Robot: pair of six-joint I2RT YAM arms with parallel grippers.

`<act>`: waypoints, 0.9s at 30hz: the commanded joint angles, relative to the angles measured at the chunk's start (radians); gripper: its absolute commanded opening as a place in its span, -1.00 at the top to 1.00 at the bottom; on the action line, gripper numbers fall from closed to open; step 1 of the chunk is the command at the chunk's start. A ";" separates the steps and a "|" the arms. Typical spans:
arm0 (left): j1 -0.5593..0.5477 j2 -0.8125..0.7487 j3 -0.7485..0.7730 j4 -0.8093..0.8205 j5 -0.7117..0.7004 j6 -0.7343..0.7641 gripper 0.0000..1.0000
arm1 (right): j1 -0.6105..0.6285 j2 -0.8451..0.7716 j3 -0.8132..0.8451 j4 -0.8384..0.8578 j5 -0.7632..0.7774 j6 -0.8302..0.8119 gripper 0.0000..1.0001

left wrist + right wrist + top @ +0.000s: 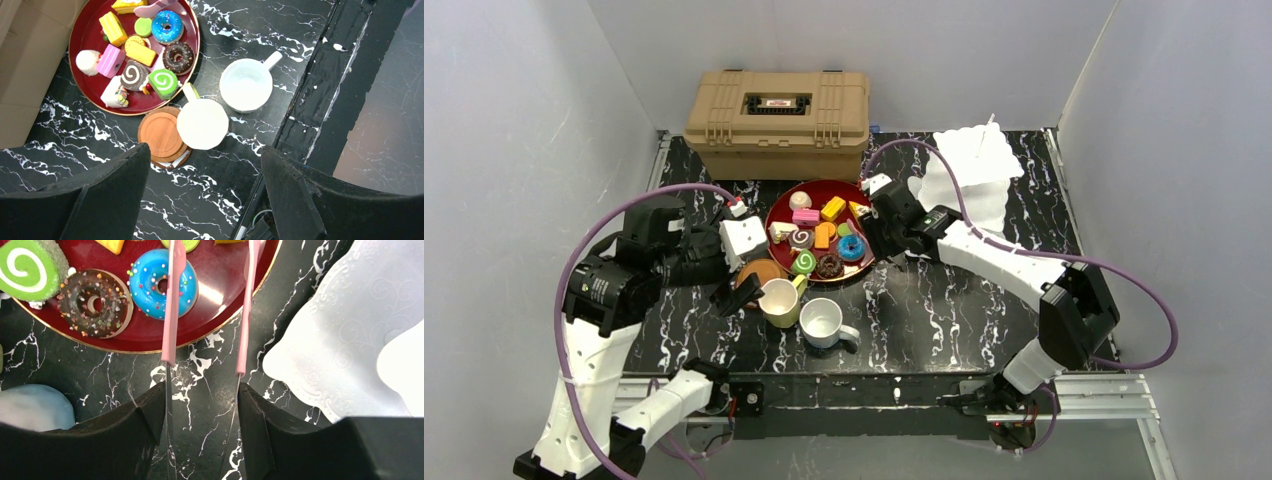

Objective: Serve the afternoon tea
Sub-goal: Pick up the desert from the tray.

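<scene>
A dark red plate [770, 222] holds several toy pastries, among them a blue donut [150, 287], a chocolate donut [92, 302] and a green swirl roll [163, 82]. In front of it stand a pale yellow mug [779, 302] and a white mug [824, 322]. A stack of brown coasters [159, 134] lies against the yellow mug. My right gripper [201, 387] is part open, with the metal tongs [170, 315] between its fingers; their pink tips reach over the plate's near rim, one across the blue donut. My left gripper [204, 150] hangs open above the table beside the coasters, holding nothing.
A tan ribbed toolbox [777, 122] stands at the back behind the plate. A pile of white embossed paper doilies [345, 340] lies to the right of the plate, close to my right gripper. The table's near edge rail [320, 100] runs beside the white mug.
</scene>
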 commanded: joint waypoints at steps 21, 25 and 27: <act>0.001 -0.023 -0.018 -0.014 0.017 0.003 -0.58 | -0.062 0.110 0.199 -0.059 0.004 -0.028 -0.25; 0.000 -0.018 -0.013 -0.013 0.021 0.001 -0.58 | -0.068 0.111 0.199 -0.061 -0.010 -0.031 -0.25; 0.001 -0.016 -0.012 -0.013 0.023 -0.001 -0.58 | -0.070 0.113 0.194 -0.058 -0.017 -0.032 -0.25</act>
